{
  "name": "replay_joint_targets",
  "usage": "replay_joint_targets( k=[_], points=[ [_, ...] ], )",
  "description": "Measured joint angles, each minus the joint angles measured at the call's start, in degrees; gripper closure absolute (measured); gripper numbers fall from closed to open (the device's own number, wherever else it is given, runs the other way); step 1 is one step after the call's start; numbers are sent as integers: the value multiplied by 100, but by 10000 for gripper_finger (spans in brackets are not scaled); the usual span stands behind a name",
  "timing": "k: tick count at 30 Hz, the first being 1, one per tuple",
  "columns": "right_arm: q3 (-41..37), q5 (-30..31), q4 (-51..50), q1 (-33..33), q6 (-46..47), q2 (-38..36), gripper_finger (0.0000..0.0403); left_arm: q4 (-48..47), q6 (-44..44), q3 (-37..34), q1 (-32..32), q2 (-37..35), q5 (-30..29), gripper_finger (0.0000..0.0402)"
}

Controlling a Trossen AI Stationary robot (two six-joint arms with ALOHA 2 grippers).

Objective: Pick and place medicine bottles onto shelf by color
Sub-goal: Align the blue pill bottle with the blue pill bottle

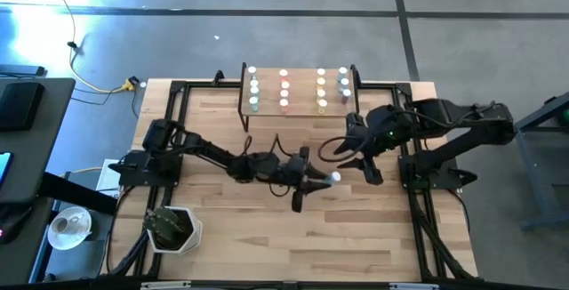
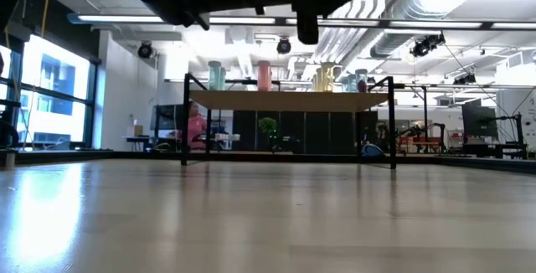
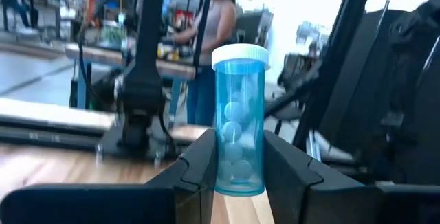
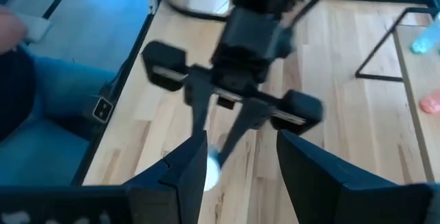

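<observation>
Left gripper: I am seeing my left gripper (image 1: 322,181) reaching over the middle of the desk (image 1: 267,237), its fingers (image 3: 199,165) clamped on a blue bottle (image 3: 239,117).
Blue bottle: it is standing upright between the fingers in the left wrist view, white cap on top, pale round pills showing through its clear body; from above its cap (image 1: 334,178) is pointing toward the right arm.
Right gripper: my right gripper (image 1: 363,167) is hanging just beside that cap, fingers apart and holding nothing; in its own wrist view the white cap (image 4: 210,169) is sitting between its two fingers (image 4: 184,165).
Shelf: the shelf (image 1: 298,110) is standing at the far edge of the desk, well apart from both grippers.
Medicine bottles: the medicine bottles (image 1: 284,90) on the shelf are lining up in four columns, teal, pink, yellow and blue-grey in the low view.
Background: a person (image 3: 214,38) is standing beyond the desk.
</observation>
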Motion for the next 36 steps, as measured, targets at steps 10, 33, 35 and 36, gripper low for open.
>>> replay_joint_targets(
  k=[10, 33, 35, 36],
  points=[
    [0, 2, 14, 155, -23, 0, 236, 763, -31, 2, 120, 0, -26, 316],
    [0, 73, 108, 148, 130, 359, 236, 1273, 358, 16, 149, -4, 79, 316],
    [0, 73, 111, 148, 130, 401, 236, 1270, 359, 17, 149, -4, 81, 316],
    [0, 73, 111, 148, 130, 415, 236, 1266, 360, 17, 149, -4, 83, 316]
  ],
)
